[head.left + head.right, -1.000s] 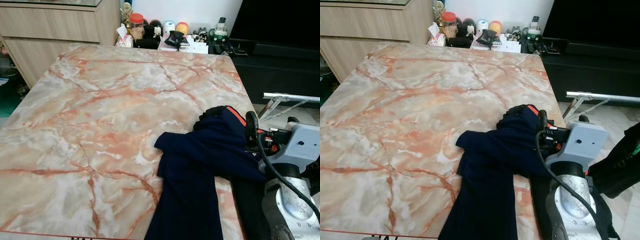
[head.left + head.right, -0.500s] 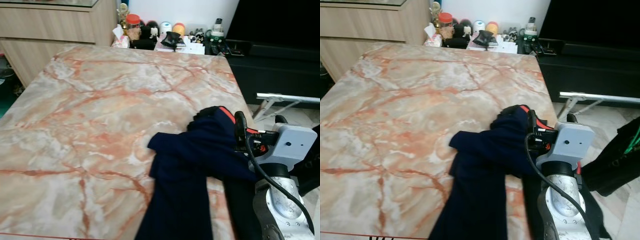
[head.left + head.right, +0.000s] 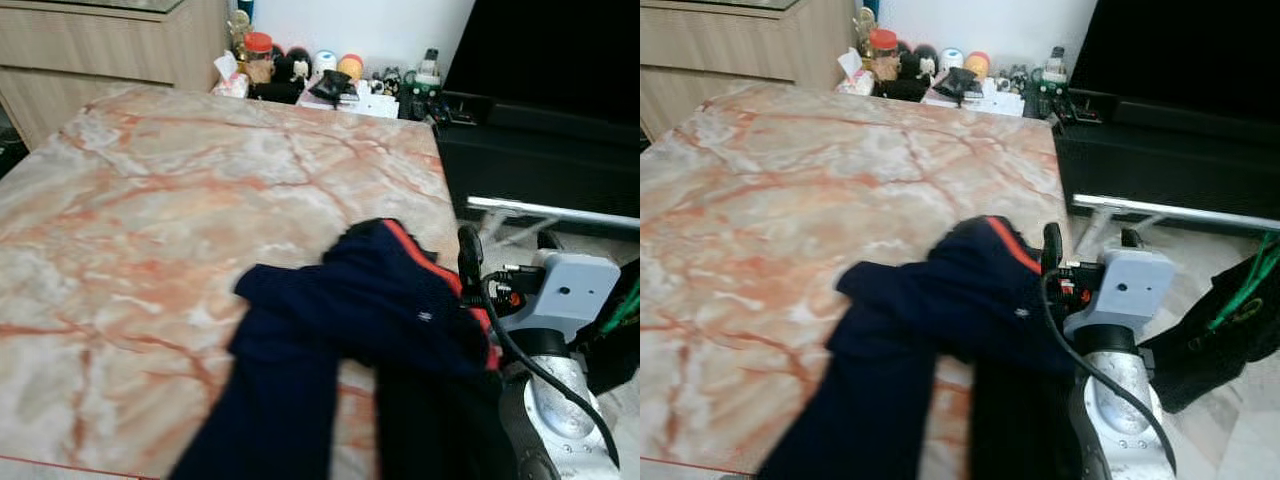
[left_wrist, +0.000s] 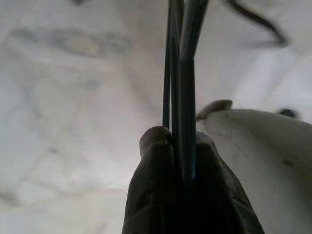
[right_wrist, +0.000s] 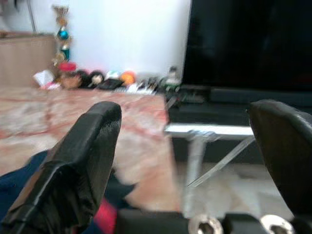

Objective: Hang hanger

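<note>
With the right pincer [image 5: 185,161] gaping empty beside a navy garment [image 3: 360,330] slumping over the marble counter's [image 3: 150,200] near-right edge, the left pincer [image 4: 181,161] is clamping thin hanger wires [image 4: 180,73], risking a snag.

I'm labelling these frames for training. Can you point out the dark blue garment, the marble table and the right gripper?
dark blue garment [image 3: 370,300], left eye view, on its bunched upper fabric.
marble table [image 3: 160,190], left eye view, on bare tabletop.
right gripper [image 5: 187,146], right wrist view, midway between its two open black fingers.
</note>
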You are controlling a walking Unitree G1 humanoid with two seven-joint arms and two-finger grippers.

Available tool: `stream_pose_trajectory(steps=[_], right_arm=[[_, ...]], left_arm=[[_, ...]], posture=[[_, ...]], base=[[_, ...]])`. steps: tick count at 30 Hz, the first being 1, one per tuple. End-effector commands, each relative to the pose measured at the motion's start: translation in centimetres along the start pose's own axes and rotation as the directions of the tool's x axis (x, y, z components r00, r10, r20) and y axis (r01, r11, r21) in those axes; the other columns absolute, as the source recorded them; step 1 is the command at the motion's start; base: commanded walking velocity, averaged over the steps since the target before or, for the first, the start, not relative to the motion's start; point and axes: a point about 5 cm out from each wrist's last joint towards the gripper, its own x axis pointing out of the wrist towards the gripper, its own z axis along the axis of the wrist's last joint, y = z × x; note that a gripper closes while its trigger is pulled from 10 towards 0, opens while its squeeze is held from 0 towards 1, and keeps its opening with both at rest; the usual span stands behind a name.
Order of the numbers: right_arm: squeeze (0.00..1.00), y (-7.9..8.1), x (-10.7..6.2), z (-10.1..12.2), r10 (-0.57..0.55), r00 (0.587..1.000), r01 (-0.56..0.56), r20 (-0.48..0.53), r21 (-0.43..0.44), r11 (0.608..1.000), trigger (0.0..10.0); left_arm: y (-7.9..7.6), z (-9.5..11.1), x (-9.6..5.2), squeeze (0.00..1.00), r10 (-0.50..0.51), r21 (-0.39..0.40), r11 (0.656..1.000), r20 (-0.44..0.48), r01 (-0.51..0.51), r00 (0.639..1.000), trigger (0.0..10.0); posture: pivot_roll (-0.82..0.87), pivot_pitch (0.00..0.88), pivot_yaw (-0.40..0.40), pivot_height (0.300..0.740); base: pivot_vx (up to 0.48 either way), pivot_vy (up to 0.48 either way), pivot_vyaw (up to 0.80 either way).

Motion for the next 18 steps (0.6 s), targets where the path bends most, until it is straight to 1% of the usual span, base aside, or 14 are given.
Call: stream_pose_trajectory(steps=[1,9,14,18], right_arm=[[0.0,0.29,-0.1,0.34,0.01,1.0,-0.01,0.02,0.005,1.0,10.0],[0.0,-0.05,-0.15,-0.14,-0.013,1.0,0.013,0.002,0.011,1.0,10.0],[0.0,-0.01,-0.16,-0.26,-0.023,1.0,0.023,0.005,0.009,1.0,10.0],[0.0,-0.03,-0.26,-0.6,-0.047,0.999,0.047,0.004,0.041,0.998,10.0]], left_arm=[[-0.63,-1.72,-0.34,0.0,-0.028,0.002,1.0,-0.061,0.028,0.998,10.0],[-0.84,-1.77,-0.34,0.0,-0.037,0.006,0.999,-0.06,0.038,0.998,10.0],[-0.89,-1.68,-0.31,0.0,-0.047,0.024,0.999,-0.063,0.048,0.997,10.0],[-0.86,-1.38,-0.23,0.0,-0.051,0.036,0.998,-0.058,0.053,0.997,10.0]], posture=[[-0.03,0.147,-0.097,0.74],[-0.03,0.163,-0.099,0.74],[-0.03,0.17,-0.083,0.74],[-0.02,0.169,-0.066,0.74]], base=[[0.0,-0.48,0.0],[0.0,-0.48,0.0],[0.0,-0.48,0.0],[0.0,-0.48,0.0]])
